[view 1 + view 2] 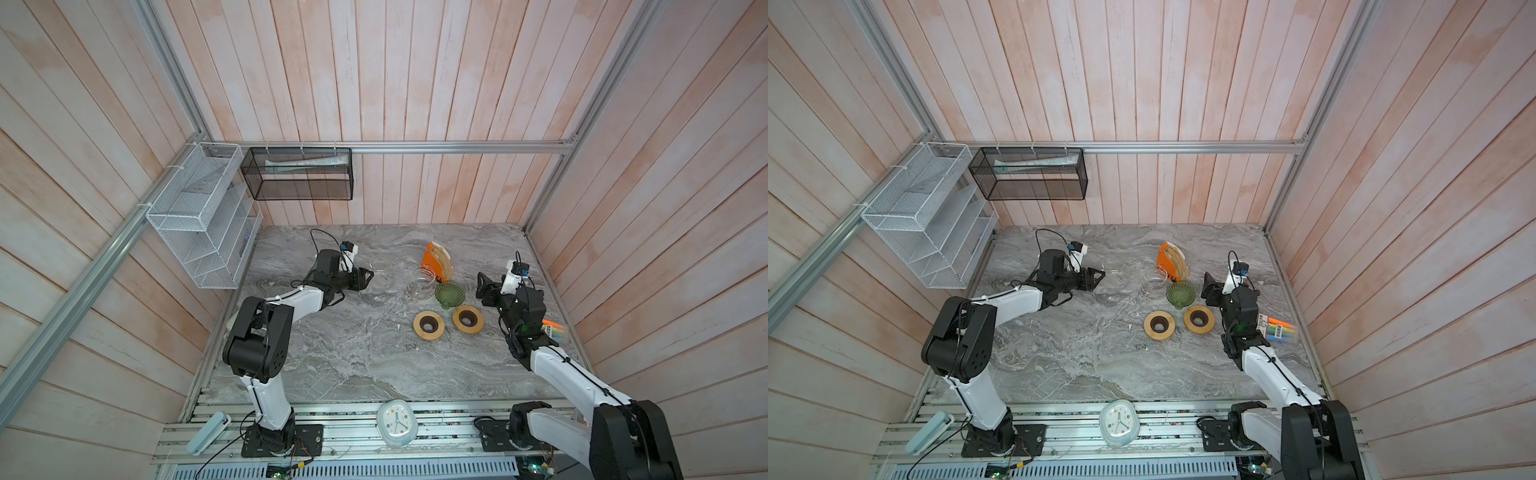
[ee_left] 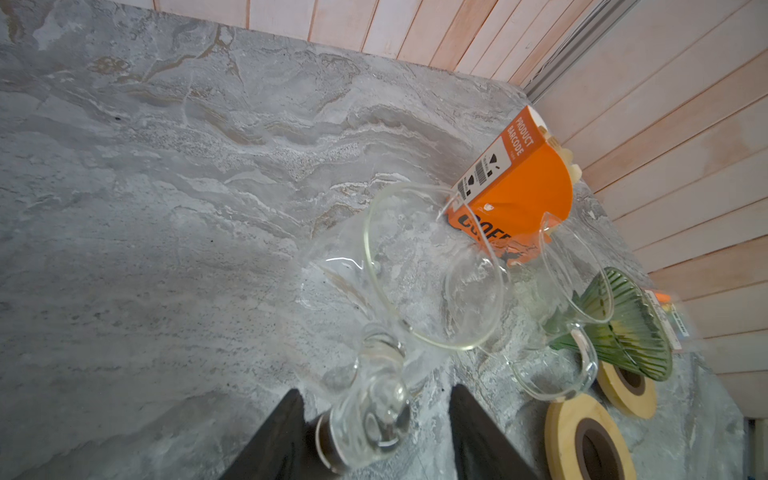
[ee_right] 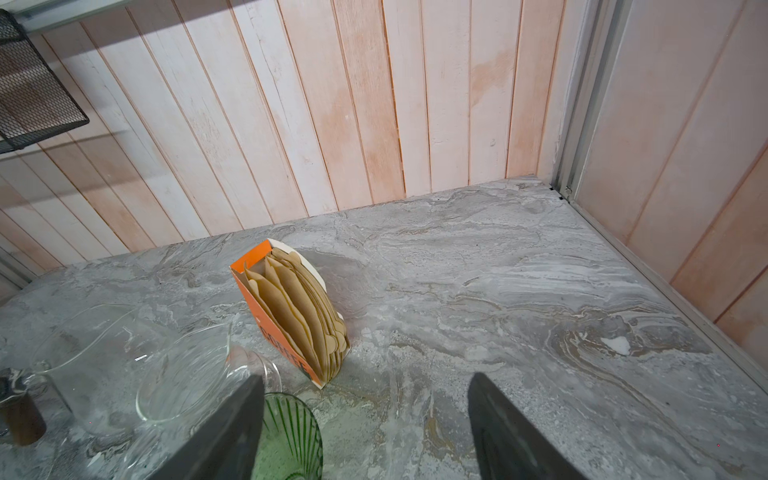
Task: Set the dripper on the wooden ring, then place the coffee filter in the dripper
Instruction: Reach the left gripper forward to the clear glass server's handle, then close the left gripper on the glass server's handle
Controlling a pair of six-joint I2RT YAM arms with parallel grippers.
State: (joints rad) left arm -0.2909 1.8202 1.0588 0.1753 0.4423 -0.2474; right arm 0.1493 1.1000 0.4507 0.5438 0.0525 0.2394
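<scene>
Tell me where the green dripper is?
In both top views the green dripper sits right of the middle, beside the glass jug, just in front of the orange filter box.

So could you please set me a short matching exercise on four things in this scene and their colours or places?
Things:
1. filter box
2. dripper
3. clock
4. mesh basket

Descriptions:
A. black, hung on the back wall
B. orange, holding brown paper filters
C. green ribbed glass, on the table
D. pale, lying on the front rails

Pairs: 1-B, 2-C, 3-D, 4-A
</scene>
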